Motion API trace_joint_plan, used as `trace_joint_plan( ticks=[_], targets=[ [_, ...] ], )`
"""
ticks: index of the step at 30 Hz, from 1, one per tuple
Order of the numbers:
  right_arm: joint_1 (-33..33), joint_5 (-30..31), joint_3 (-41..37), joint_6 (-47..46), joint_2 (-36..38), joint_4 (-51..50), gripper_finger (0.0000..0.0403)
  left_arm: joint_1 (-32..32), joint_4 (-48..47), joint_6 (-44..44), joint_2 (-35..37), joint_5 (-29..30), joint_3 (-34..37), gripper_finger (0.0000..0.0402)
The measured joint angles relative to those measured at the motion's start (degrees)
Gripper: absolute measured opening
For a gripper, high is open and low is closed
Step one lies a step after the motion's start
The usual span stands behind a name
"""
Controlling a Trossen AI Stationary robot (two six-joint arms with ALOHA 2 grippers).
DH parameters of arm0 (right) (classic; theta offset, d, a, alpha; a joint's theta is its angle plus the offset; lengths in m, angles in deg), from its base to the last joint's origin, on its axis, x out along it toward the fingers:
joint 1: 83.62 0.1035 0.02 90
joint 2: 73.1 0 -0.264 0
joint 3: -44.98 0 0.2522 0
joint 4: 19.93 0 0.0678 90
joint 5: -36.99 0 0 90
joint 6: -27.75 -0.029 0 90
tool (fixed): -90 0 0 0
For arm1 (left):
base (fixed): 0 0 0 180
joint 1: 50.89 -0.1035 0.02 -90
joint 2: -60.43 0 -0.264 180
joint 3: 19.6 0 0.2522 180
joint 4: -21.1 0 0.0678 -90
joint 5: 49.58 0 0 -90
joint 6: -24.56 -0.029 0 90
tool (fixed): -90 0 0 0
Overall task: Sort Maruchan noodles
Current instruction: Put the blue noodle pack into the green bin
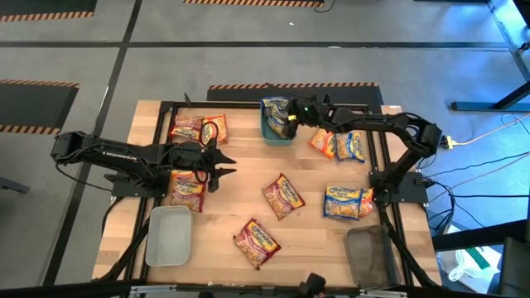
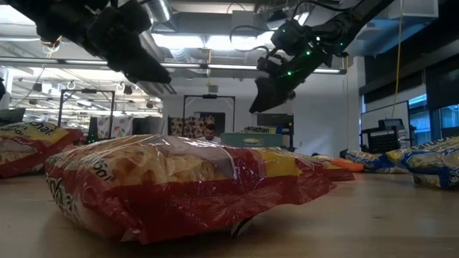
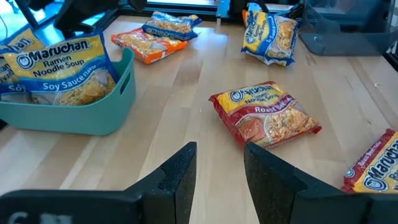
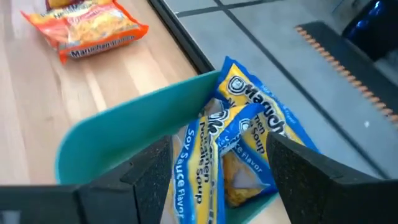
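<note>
The left gripper [image 1: 224,165] waits part-open and empty beside red packets [image 1: 187,189]. Loose red ones [image 1: 282,196] lie mid-table. The right gripper [image 1: 290,117], open with nothing clamped, hangs over the teal tray [image 4: 124,134], where blue packets [image 4: 249,143] collect by flavour.

Grey floor [image 1: 248,58], striped hazard tape [image 1: 290,85]

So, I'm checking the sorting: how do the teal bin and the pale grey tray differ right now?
The teal bin sits at the table's far edge and holds blue-and-yellow Maruchan Soy Sauce packets; the pale grey tray sits near the front left and holds nothing. The right claw is over the bin; no claw is over the tray.
</note>
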Motion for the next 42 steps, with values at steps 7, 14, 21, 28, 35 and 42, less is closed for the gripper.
trace_joint_plan(
  ticks=[7,14,21,28,35,42],
  targets=[
    [-2.31,-4.2,0.96,-5.96,-0.48,-0.02,0.0241,0.0,1.36,-0.02,-0.34,0.0,0.0,0.0128],
    [-4.9,-8.06,8.16,-6.92,-0.48,-8.71,0.0241,-0.01,1.58,-0.45,-0.35,0.01,0.0,0.0128],
    [-8.59,-13.99,19.02,-7.54,-5.3,-25.68,0.0241,0.0,1.59,-0.44,-0.35,0.0,0.0,0.0128],
    [-8.94,-13.66,27.6,-7.31,-12.51,-33.45,0.0241,-0.02,1.95,-0.44,-0.33,0.0,0.0,0.0128],
    [-8.91,-14.12,30.08,-7.71,-15.15,-36.57,0.0241,-0.01,1.95,-0.44,-0.33,0.0,0.0,0.0128],
    [-8.8,-14.11,30.1,-8.35,-15.15,-37.83,0.0241,-0.02,1.95,-0.44,-0.33,0.0,0.0,0.0128]
  ],
)
